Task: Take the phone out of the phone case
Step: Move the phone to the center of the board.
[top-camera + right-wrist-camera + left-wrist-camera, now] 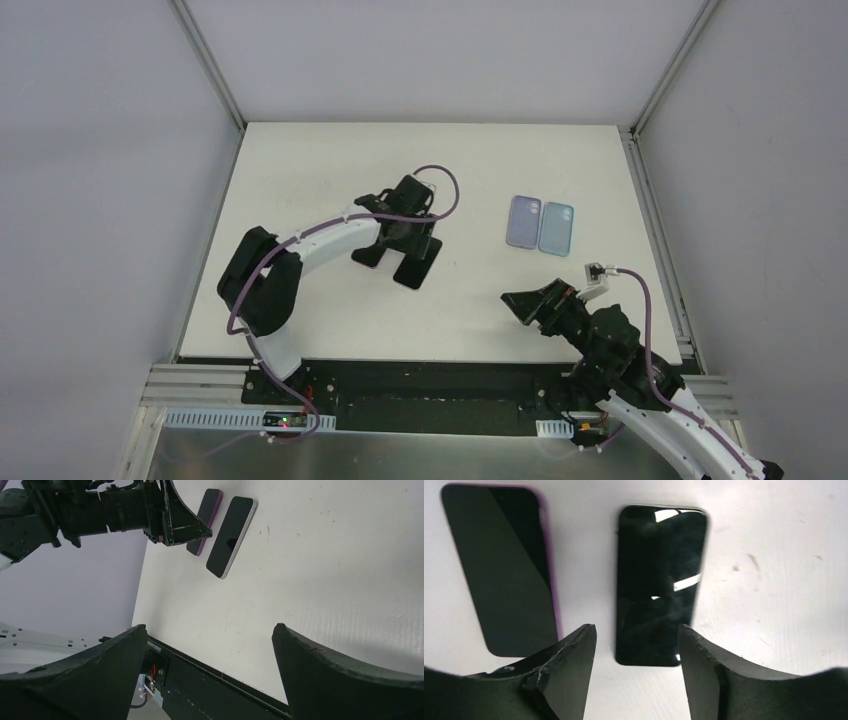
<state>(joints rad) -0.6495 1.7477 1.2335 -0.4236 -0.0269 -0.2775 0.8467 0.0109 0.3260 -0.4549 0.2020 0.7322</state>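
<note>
A phone with a dark screen in a purple case (499, 570) lies face up on the white table. A bare black phone (659, 580) lies just to its right. My left gripper (636, 635) is open and empty, hovering over the near end of the bare phone, its fingers (571, 665) on either side. In the top view the left gripper (402, 243) partly covers the cased phone (368, 257) and the black phone (417, 270). The right wrist view shows the cased phone (207, 517) and the bare phone (231, 535). My right gripper (210, 630) is open and empty above the table's front edge.
A lavender case or phone back (523, 221) and a teal one (556, 229) lie side by side at the right of the table (330, 160). The right gripper (520, 305) sits in front of them. Grey walls enclose the table.
</note>
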